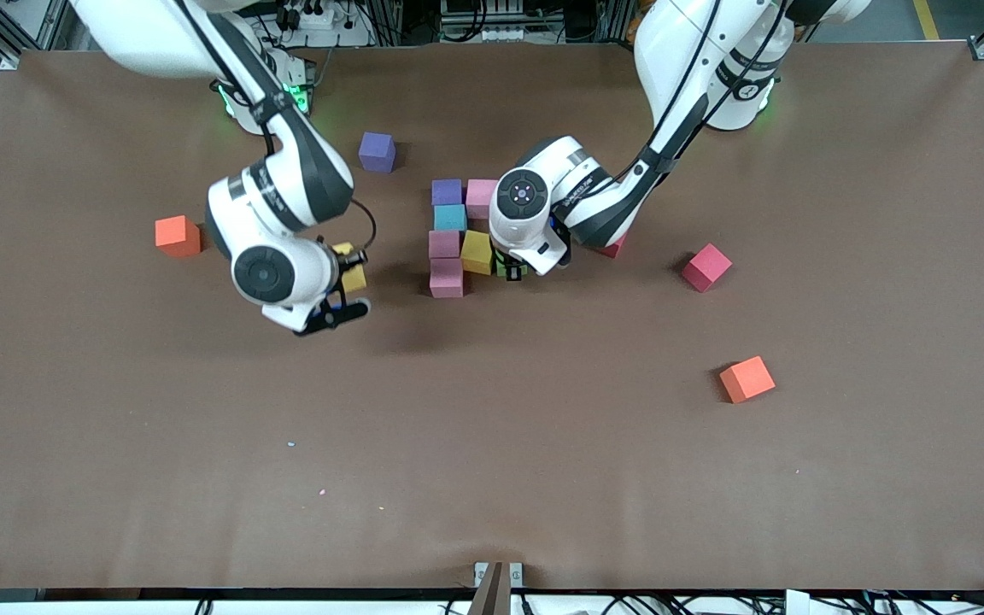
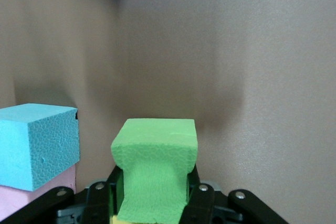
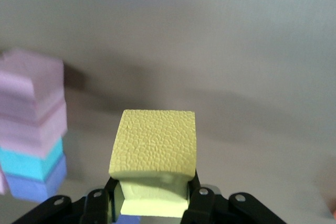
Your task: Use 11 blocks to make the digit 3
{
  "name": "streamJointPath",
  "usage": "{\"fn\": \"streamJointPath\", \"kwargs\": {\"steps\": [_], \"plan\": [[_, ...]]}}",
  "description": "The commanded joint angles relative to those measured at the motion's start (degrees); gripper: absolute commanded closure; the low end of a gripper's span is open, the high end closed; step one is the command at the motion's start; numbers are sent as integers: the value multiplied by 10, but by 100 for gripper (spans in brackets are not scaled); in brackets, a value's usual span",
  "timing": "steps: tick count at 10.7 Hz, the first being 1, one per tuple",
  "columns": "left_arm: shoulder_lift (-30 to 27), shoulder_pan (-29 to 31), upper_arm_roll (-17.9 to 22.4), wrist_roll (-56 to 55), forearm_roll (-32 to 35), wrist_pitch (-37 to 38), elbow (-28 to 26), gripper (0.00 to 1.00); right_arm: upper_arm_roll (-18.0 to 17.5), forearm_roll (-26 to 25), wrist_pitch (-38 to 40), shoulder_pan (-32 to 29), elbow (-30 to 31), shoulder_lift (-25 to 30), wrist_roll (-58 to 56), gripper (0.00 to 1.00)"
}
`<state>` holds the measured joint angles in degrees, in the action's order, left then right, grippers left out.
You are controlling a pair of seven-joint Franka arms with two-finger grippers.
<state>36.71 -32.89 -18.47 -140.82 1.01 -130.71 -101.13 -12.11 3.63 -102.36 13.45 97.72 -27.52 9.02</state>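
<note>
Left wrist view shows the left gripper (image 2: 152, 203), fingers pinched on a green block (image 2: 155, 174), beside a teal block (image 2: 37, 142) next to a pink block (image 2: 31, 199). Clamped between the right gripper's (image 3: 153, 205) fingers is a yellow block (image 3: 153, 153), held above the desk (image 1: 492, 444) toward the right arm's end from the partly built digit 3 (image 1: 458, 239).

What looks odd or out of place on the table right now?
The green cube looks pinched where the left gripper squeezes it, beside the part-built block figure. The right gripper holds a yellow cube. Two orange cubes lie apart; the second sits askew.
</note>
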Motion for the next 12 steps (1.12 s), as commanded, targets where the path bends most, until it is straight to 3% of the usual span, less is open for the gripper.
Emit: {"fn": "streamJointPath", "kwargs": {"steps": [1,4,12], "plan": [[5,-9,2,-17,11,3,-11,100,-2,9,21,14,-126,-96,77,100],[5,-11,2,-18,11,3,-11,100,-3,16,12,50,-189,-157,152,100],[5,-16,2,-26,11,5,-11,100,-9,16,-56,79,-248,-206,192,100]]}}
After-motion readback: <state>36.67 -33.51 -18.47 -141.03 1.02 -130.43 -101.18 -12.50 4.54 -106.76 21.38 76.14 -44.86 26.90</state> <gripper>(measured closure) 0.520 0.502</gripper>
